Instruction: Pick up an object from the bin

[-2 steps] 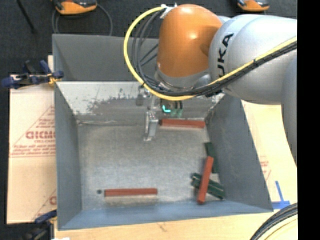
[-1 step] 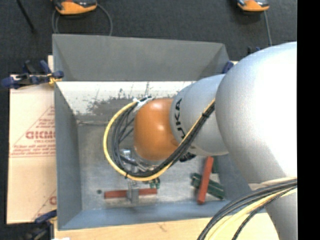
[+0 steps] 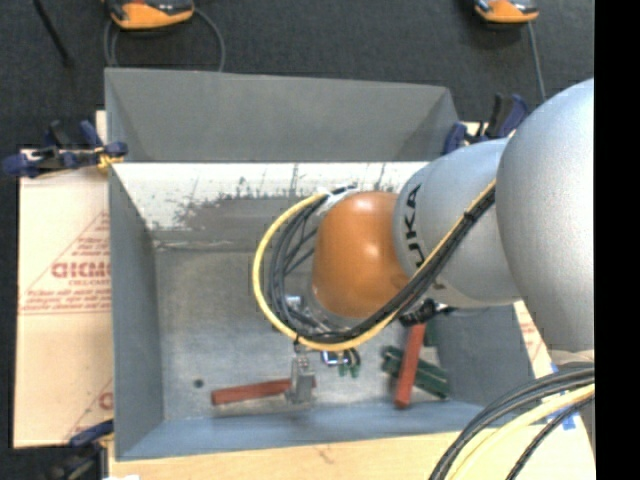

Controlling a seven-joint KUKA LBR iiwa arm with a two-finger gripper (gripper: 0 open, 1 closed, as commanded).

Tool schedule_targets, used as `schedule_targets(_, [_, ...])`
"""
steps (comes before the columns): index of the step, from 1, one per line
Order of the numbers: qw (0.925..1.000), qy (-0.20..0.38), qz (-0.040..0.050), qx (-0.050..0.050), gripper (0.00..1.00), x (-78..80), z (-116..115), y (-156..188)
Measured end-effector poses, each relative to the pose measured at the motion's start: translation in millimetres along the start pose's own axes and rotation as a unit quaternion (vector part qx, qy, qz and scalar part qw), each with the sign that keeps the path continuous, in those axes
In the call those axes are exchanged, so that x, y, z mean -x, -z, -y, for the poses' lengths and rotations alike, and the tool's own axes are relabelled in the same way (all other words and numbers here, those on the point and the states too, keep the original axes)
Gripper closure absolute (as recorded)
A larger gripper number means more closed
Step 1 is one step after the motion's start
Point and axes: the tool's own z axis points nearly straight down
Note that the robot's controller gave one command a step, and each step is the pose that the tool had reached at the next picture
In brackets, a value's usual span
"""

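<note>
Camera view, item one: red-brown flat bar (image 3: pixel 250 395), lying lower left on the floor of the bin (image 3: pixel 200 308). My jaws sit at its right end; spread or pinching, I cannot tell. Likely risk: an end grip lets it swing and drop.

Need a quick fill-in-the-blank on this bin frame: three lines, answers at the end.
1. The gripper sits at the view's ___ end of the long red bar.
2. The other red stick crosses a ___ piece.
3. The wrist cover is ___.
Missing words: right; green; orange.
</note>
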Motion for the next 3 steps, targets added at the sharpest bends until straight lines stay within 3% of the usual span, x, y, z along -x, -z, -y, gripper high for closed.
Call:
schedule_targets(1, [0.9999,0.012,0.0011,0.001,0.00,10.6,-31,-1])
schedule_targets(2, [0.9999,-0.012,0.0057,0.002,0.00,-18.0,-28,-30])
schedule_targets(3, [0.9999,-0.012,0.0042,0.002,0.00,-15.2,-27,-29])
